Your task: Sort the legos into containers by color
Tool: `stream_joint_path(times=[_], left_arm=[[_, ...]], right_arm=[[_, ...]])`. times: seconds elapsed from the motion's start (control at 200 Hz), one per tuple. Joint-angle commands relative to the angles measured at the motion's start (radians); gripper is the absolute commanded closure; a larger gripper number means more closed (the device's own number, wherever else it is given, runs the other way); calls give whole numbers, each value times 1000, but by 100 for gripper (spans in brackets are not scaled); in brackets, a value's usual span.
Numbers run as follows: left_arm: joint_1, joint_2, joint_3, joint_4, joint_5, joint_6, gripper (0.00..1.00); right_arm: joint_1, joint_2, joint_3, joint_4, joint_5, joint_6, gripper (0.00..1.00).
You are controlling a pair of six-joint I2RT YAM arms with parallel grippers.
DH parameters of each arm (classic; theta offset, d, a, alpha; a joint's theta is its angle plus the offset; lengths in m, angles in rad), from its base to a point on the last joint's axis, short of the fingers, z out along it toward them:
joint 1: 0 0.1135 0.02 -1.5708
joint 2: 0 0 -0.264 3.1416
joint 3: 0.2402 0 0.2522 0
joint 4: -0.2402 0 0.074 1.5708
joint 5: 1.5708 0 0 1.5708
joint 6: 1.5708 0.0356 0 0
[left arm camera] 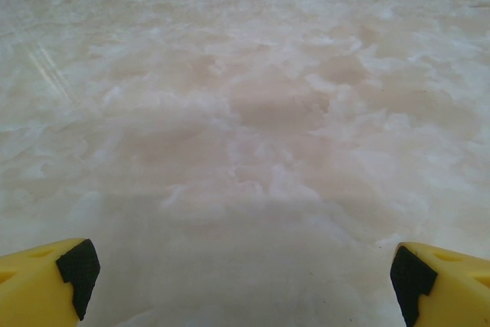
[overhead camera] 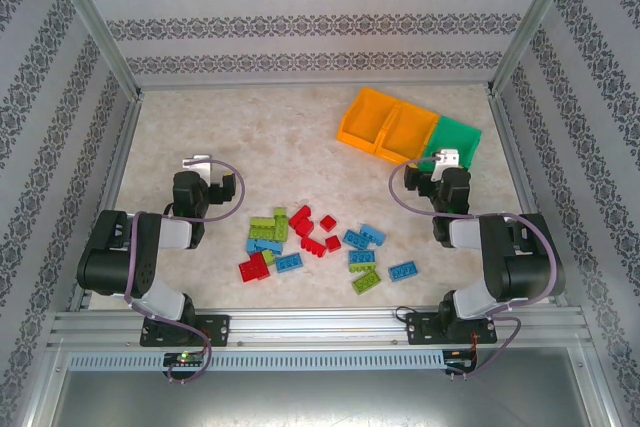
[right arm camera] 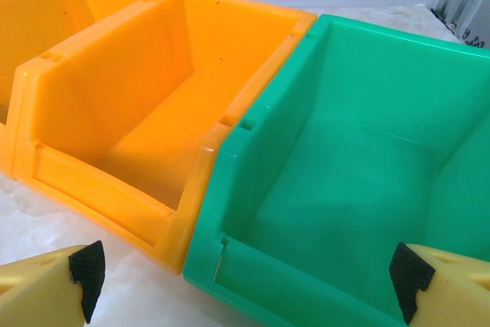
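Bricks: small flat studded plastic legos (overhead camera: pixel 303 217) in red, blue and lime green lie loose on the pale marbled tabletop (overhead camera: pixel 250 127), clustered between the two arms toward the near edge.
Colour spread: the colours are mixed. Most lime green ones lie at the left of the cluster, red in the middle and at the near left, and blue mostly to the right.
Bins: three open-top rectangular plastic containers (overhead camera: pixel 410 137) are joined in a row at the far right of the table, well apart from the bricks. Two are orange and the rightmost is green.
Bin insides: in the right wrist view the middle orange bin (right arm camera: pixel 138 120) and the green bin (right arm camera: pixel 344 181) show bare floors.
Left gripper: the left gripper (left arm camera: pixel 243 289) hangs over bare tabletop to the left of the bricks. Its yellow fingers (left arm camera: pixel 46 285) with black pads are spread wide and nothing sits between them.
Right gripper: the right gripper (right arm camera: pixel 245 285) sits just in front of the green bin's near wall, facing into it. Its jaws are parted wide and it grips nothing.
Arms: both are folded back near their bases, and neither touches a brick.
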Motion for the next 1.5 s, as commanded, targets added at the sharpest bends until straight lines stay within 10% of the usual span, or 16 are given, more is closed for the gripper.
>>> stream_joint_path(times=[0.0,0.185,0.41,0.979,1.284,1.494], left_arm=[[15,-17,44,-47,25,12,0],[14,-111,322,-632,-38,-100,0],[-29,-145,442,-799,42,-268,8],[-92,-208,439,-828,46,-260,0],[-91,-258,382,-852,16,-261,0],[-91,-272,362,-843,3,-266,0]], right_arm=[[-6,-87,69,-149,15,8,2],[-15,-242,232,-606,124,103,3],[-134,-97,601,-1198,102,228,15],[-210,273,856,-1325,46,246,33],[-181,391,967,-1345,23,173,76],[-95,391,974,-1319,0,116,86]])
